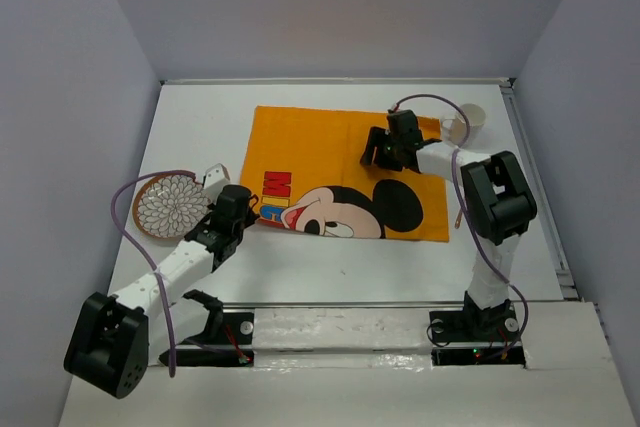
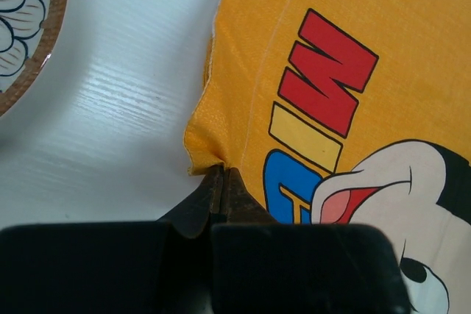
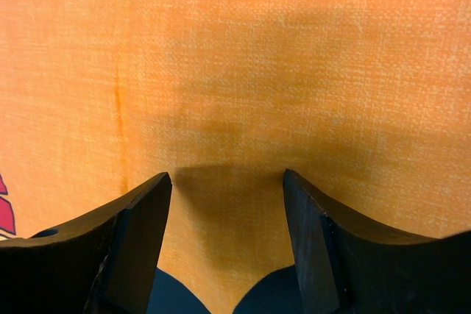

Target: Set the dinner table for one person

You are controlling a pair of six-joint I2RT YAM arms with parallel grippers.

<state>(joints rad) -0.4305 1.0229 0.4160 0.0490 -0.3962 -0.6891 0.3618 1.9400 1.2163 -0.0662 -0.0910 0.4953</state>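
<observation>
The left gripper [image 2: 223, 182] pinches the 8 o'clock corner of the orange cartoon-mouse cloth placemat [image 1: 320, 142] on the matte white dinner table [image 1: 330, 267]. The right gripper [image 3: 227, 185] hovers spread over its 1 o'clock area.

Orange cartoon-mouse placemat [image 1: 330, 162] on the white surface [image 1: 330, 267]: left hand [image 1: 244, 210] at its left edge beside a patterned plate [image 1: 170, 205], right hand [image 1: 384, 151] over its far-right part near a cup [image 1: 470, 119].

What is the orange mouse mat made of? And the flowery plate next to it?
The placemat looks like matte woven cloth. A fine weave shows up close, and its corner puckers where the left gripper pinches it. The plate seems to be glazed ceramic, with painted petals and a brown rim, though hard plastic cannot be ruled out.
</observation>
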